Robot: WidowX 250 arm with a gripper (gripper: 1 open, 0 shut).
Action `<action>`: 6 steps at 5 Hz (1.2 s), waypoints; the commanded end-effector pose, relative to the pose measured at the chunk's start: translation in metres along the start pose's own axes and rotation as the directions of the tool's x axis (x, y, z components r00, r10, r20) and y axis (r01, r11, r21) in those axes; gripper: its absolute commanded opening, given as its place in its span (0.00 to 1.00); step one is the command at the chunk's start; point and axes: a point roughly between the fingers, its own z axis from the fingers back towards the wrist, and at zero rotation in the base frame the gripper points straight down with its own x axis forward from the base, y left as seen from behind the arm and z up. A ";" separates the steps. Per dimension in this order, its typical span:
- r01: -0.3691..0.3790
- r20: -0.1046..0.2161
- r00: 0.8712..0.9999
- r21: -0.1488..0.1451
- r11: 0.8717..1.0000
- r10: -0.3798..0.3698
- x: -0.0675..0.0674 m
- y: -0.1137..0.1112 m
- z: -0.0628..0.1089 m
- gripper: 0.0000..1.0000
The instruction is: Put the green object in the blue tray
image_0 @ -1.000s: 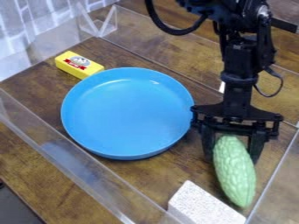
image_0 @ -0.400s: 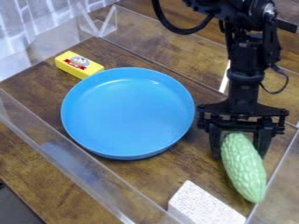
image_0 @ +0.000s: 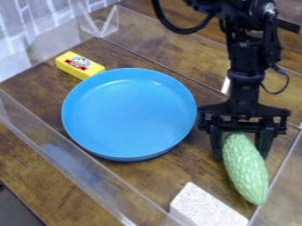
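Note:
The green object (image_0: pixel 250 177), a bumpy light green gourd, lies on the wooden table at the right, just outside the blue tray (image_0: pixel 118 115). My gripper (image_0: pixel 245 148) points down over the gourd's far end, its two fingers pressed on either side of it, so it is shut on it. The gourd's near end still rests low by the table. The large round tray sits to the left of the gripper and holds nothing.
A small yellow box (image_0: pixel 79 64) lies behind the tray at the left. A grey-white speckled sponge block (image_0: pixel 203 205) sits at the front edge, near the gourd's tip. Clear plastic walls (image_0: pixel 35 132) border the table on the left and front.
The gripper and the green object between its fingers have shifted slightly to the right together; the jaws have kept their width.

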 end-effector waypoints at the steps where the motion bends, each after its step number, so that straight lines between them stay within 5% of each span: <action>1: -0.007 0.026 1.000 -0.013 1.000 0.007 -0.002 0.005 0.014 0.00; 3: -0.029 0.026 0.999 -0.021 0.999 0.030 0.007 -0.003 0.010 0.00; 6: 0.087 0.020 0.996 0.006 0.996 -0.088 0.007 -0.027 0.004 0.00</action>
